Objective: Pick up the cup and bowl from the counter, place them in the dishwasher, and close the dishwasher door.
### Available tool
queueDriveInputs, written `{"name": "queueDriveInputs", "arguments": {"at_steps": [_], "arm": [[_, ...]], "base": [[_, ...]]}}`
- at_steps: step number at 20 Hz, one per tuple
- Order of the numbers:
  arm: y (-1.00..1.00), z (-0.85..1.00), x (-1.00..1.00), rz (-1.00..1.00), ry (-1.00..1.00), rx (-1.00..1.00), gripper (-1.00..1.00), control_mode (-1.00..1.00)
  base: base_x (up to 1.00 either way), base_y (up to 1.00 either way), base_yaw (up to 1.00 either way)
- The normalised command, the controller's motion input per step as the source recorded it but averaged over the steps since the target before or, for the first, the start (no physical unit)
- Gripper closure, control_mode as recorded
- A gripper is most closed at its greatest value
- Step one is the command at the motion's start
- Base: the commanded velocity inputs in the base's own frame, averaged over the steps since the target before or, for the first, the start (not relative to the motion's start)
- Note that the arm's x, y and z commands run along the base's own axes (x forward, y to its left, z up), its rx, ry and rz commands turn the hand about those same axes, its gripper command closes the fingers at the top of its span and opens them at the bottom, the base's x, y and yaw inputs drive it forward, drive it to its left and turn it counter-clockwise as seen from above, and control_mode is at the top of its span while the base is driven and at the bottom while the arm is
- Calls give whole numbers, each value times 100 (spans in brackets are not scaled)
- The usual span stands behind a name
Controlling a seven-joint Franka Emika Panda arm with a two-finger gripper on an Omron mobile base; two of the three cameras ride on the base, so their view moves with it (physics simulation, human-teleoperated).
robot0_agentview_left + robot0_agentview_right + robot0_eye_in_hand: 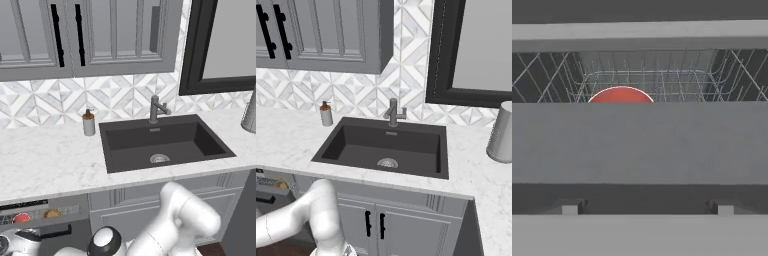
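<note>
Door panel (640,142) sits right ahead of the tool, partly raised; beyond it the cup (621,95) and, judging by the left base view, the bowl (51,214) are racked in the dishwasher (647,75). Tool jaws apart, empty. Push flat and centred, keep clear of the handle (56,232).

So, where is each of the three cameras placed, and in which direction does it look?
Left base view: behind the arm, on its left, looking forward and down at the counter, sink and dishwasher; the arm rises at lower right.
Right base view: behind, on its right, over the same sink and counter; the arm rises at lower left.
Hand view: on the hand, facing over the door into the rack, where the cup sits.
Both base views share the sink, faucet and soap bottle.
</note>
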Motion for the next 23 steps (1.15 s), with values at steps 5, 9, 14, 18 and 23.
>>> {"name": "queueDriveInputs", "arguments": {"at_steps": [5,9,14,18,23], "arm": [[-10,-83,100,-19,-27,-4,-100,-100],[-5,-75,100,-18,-26,-4,-100,-100],[-7,-72,100,-17,-26,-2,-100,-100],[-10,-71,100,-17,-26,0,-100,-100],[-16,-64,97,-15,-29,0,-100,-100]], "base": [[0,0,0],[0,0,0],[0,0,0],[0,0,0],[0,0,0]]}}
